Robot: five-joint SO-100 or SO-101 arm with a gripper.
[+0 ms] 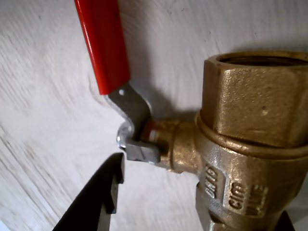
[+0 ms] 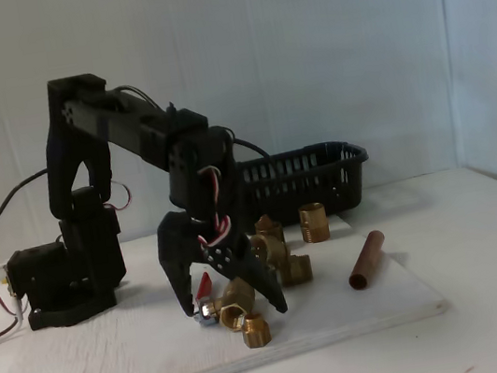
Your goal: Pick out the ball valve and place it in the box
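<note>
The ball valve (image 1: pixel 250 144) lies on the white board, its brass body at the right of the wrist view and its red lever handle (image 1: pixel 103 43) reaching to the upper left. In the fixed view the ball valve (image 2: pixel 227 301) sits low between my fingers. My gripper (image 2: pixel 237 311) is open and straddles it, one finger on each side and not pressed against the brass. In the wrist view one black finger (image 1: pixel 103 202) stands just below the handle's stem. The box (image 2: pixel 297 184), a black slotted basket, stands behind and to the right in the fixed view.
Several small brass fittings lie close by: one (image 2: pixel 254 330) just in front of the valve, others (image 2: pixel 295 269) (image 2: pixel 314 221) toward the box. A copper-brown pipe piece (image 2: pixel 366 260) lies at the right. The arm's base (image 2: pixel 65 282) stands at the left of the white board (image 2: pixel 117 368).
</note>
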